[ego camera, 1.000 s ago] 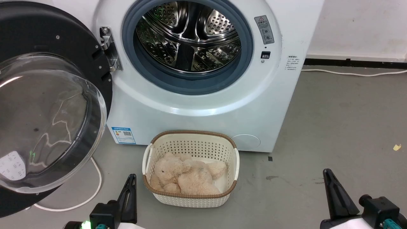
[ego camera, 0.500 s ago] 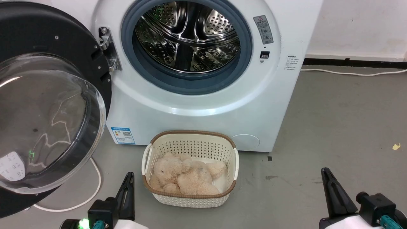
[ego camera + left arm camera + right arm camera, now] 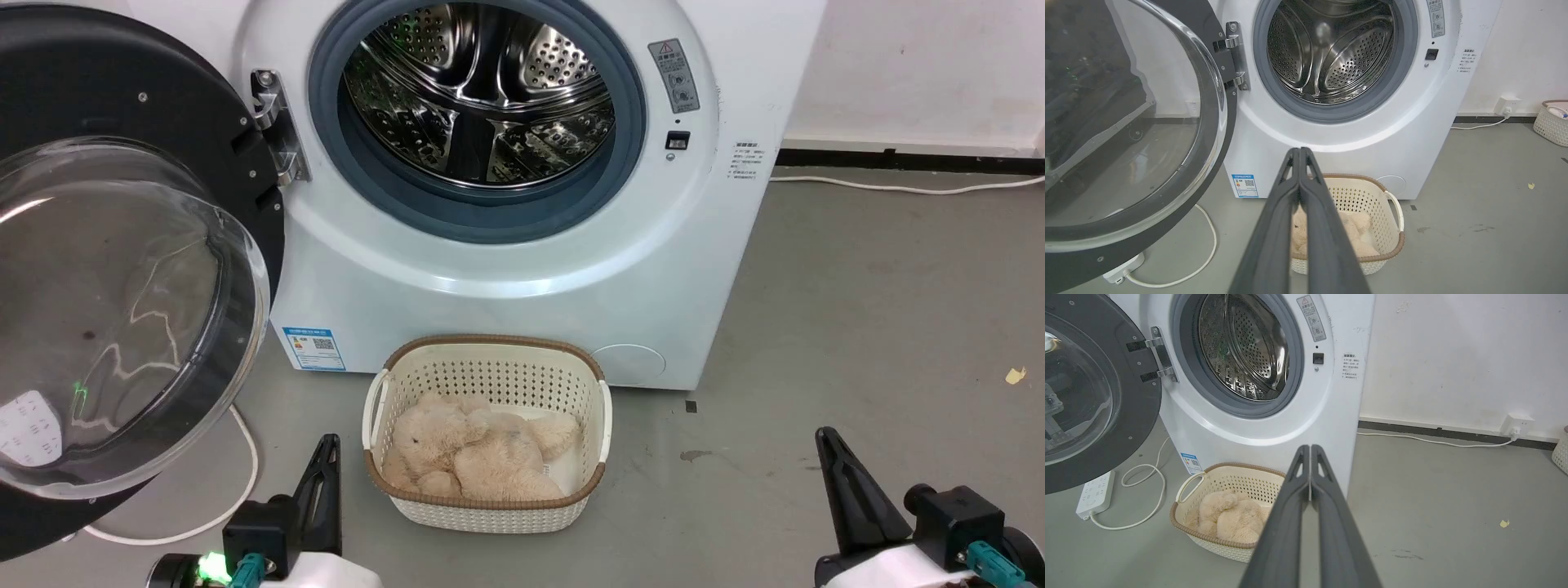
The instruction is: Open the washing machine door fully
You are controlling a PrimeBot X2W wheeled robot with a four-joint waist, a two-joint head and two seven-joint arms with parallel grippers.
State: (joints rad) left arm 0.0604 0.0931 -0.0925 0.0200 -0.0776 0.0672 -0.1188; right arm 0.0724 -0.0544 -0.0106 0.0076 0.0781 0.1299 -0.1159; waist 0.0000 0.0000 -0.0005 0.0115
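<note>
Left pincer and right pincer each have their long dark fingers pressed together on nothing. They hang low over the grey floor, well apart from each other, tips aimed forward at the white boxy front-loading washing machine.

Up and to the left of the left pincer, not touching it, the large round glossy black washing machine door with its bulging clear glass bowl stands swung out wide on its metal hinge. Ahead of both pincers and above them, the grey-rimmed perforated steel drum is wholly uncovered. Between the pincers, just to the right of the left one, sits a cream perforated plastic basket holding a beige plush toy.

Judging by this, the opening step looks done or nearly so. If any swing is left, the next move calls for the left pincer to rise leftwards and nudge the door's rim outward, clear of the glass. Both arms seem drawn back close to the body, wrists low, in a resting pose.
</note>
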